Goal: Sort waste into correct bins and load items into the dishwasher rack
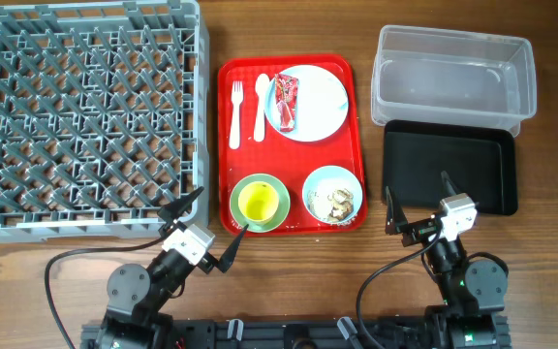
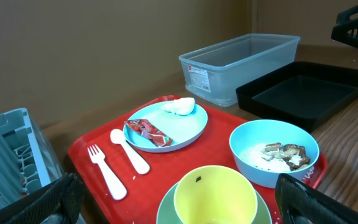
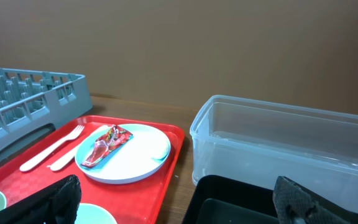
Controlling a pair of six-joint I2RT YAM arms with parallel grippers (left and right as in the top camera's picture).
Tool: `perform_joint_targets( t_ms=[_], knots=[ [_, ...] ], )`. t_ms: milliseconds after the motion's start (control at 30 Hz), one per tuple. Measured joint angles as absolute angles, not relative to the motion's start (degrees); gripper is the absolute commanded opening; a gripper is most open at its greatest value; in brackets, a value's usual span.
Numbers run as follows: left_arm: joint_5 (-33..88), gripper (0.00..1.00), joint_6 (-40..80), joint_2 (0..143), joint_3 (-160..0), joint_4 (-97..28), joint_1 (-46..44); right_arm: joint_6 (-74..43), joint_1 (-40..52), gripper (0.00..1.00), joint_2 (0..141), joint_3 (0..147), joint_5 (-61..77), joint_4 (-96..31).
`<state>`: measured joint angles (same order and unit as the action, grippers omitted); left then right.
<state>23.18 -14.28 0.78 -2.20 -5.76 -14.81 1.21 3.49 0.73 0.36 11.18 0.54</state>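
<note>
The left gripper [image 1: 225, 209] was spread wide and held nothing, its tips straddling the near left corner of the red tray [image 1: 294, 160], close to the cup [image 1: 258, 202]. The right gripper [image 1: 415, 183] was likewise spread and held nothing, over the near left part of the black tray [image 1: 463, 165]. The yellow cup stood upright inside the green bowl [image 1: 286, 211] at the red tray's near left. Just beside it on the right stood the blue bowl [image 1: 310, 184], holding brown scraps [image 1: 339, 202] and white crumbs. At the tray's far side lay the plate [image 1: 325, 102], with the red wrapper [image 1: 286, 102] on its left part. The left wrist view also showed a white lump [image 2: 180, 106] at the plate's far edge. The fork [image 1: 235, 111] and spoon [image 1: 260, 107] lay side by side left of the plate, fork outermost, heads pointing away from the arms. The rack [image 1: 85, 229] sat on the table [image 1: 289, 276] just left of the red tray, its near right corner close to the left gripper. The tub [image 1: 453, 82] stood at the far right, a label on its end wall, with the black tray just in front of it.
</note>
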Motion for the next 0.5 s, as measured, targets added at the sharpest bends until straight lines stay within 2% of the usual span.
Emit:
perform_joint_targets(
  t_ms=[200, 500],
  knots=[
    [23.2, 1.00, -14.3, 0.8, -2.2, -5.8, -14.8, 1.8, 5.7, 1.00, 0.7, 0.4, -0.8, 0.5],
    [23.2, 1.00, -14.3, 0.8, -2.2, -5.8, -14.8, 1.9, 5.7, 1.00, 0.7, 0.4, -3.6, 0.5]
  ],
)
